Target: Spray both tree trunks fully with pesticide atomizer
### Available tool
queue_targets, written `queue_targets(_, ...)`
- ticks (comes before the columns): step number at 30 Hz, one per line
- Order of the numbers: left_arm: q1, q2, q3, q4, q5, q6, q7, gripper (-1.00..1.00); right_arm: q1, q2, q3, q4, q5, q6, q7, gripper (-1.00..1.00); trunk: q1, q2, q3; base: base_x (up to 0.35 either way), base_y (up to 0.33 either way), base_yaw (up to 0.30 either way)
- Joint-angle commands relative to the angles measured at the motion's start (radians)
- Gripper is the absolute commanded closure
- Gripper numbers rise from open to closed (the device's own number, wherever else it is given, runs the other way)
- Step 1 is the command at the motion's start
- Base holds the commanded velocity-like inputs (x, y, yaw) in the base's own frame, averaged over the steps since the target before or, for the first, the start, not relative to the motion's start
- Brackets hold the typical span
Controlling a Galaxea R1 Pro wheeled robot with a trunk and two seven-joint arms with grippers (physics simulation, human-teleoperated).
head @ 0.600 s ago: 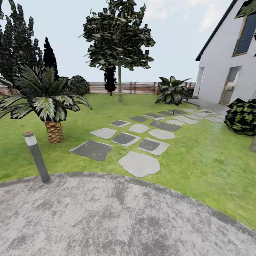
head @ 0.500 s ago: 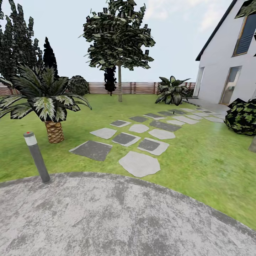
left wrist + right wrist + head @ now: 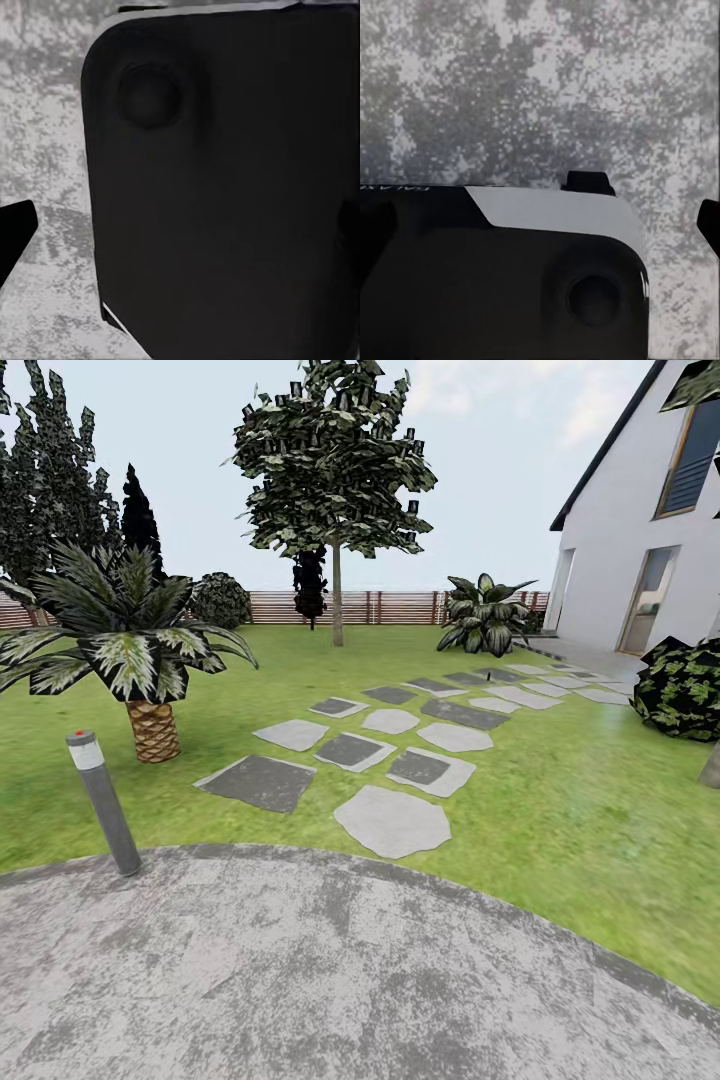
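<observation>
Two pincers to log, and for the left pincer and the right pincer alike I cannot tell how far the jaws are open or whether either has hold of anything. The left wrist view looks onto a dark rounded robot housing (image 3: 225, 187) over mottled grey paving (image 3: 45, 150). The right wrist view gives much the same: dark housing (image 3: 495, 285) with a pale band on its edge, and paving (image 3: 547, 90) beyond.

From the head camera, the paving (image 3: 330, 970) spreads as a broad curved apron that meets the lawn (image 3: 560, 810).

Landmark: the short palm (image 3: 154, 728).
- A garden lamp post stands just in front of the palm, nearer to me, at the seam of paving and grass. It is tilted, its pale head with the red mark leaning away from the palm.
- The stepping stones (image 3: 392, 820) start beside the palm on the house side and run away towards the white house (image 3: 620, 540).
- One tree (image 3: 336, 600) stands well beyond the palm, past the stones, with a straight bare trunk and a blocky crown.
- The slatted fence (image 3: 400, 607) runs behind that tree.
- A second trunk (image 3: 712, 765) is far across the lawn from the palm, cut by the frame edge, below a dark shrub (image 3: 685, 685).
- Dark cypresses (image 3: 40, 500) rise behind the palm.
</observation>
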Motion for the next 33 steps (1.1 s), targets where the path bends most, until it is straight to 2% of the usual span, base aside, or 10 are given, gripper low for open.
queue_targets(1,-0.006,0.000,0.000,-0.006,-0.001,-0.006,0.000,-1.00,-0.006,-0.006,0.000,-0.006,0.000,-0.006,0.000,-1.00,0.000,0.000,0.000,0.000,0.000,0.000)
queue_targets(5,-0.029,-0.005,-0.001,-0.029,0.001,-0.028,0.000,-1.00,-0.029,-0.026,-0.001,-0.029,0.000,-0.028,-0.003,-1.00,0.000,0.000,0.000,0.000,0.000,0.000)
queue_targets(10,-0.042,-0.009,0.000,-0.057,0.004,-0.056,-0.007,-1.00,-0.058,-0.034,-0.001,-0.057,0.000,-0.056,-0.003,-1.00,0.000,0.000,0.000,0.000,0.000,0.000)
queue_targets(11,-0.042,-0.009,0.001,-0.436,0.004,-0.250,-0.009,-1.00,-0.061,-0.039,-0.002,-0.165,-0.001,-0.208,-0.003,-1.00,0.000,0.000,0.000,0.000,0.000,0.000)
queue_targets(13,-0.042,-0.008,0.004,-0.435,0.003,-0.283,-0.011,-1.00,-0.061,-0.050,-0.003,-0.168,-0.002,-0.219,-0.003,-1.00,0.000,0.000,0.000,0.000,0.000,0.000)
queue_targets(19,-0.042,-0.001,0.004,-0.430,0.002,-0.300,-0.007,-1.00,-0.061,-0.053,-0.002,-0.183,-0.003,-0.243,-0.004,-1.00,0.000,0.000,0.000,0.068,0.000,0.000)
queue_targets(25,-0.042,0.001,0.003,-0.429,-0.001,-0.298,0.001,-1.00,-0.061,-0.044,-0.001,-0.208,-0.006,-0.347,-0.005,-1.00,0.000,0.000,0.000,0.300,0.000,0.000)
queue_targets(33,-0.043,0.001,0.004,-0.427,0.002,-0.300,0.002,-1.00,-0.061,-0.052,0.001,-0.234,-0.002,-0.366,0.001,-1.00,0.000,0.000,0.000,0.335,0.000,0.000)
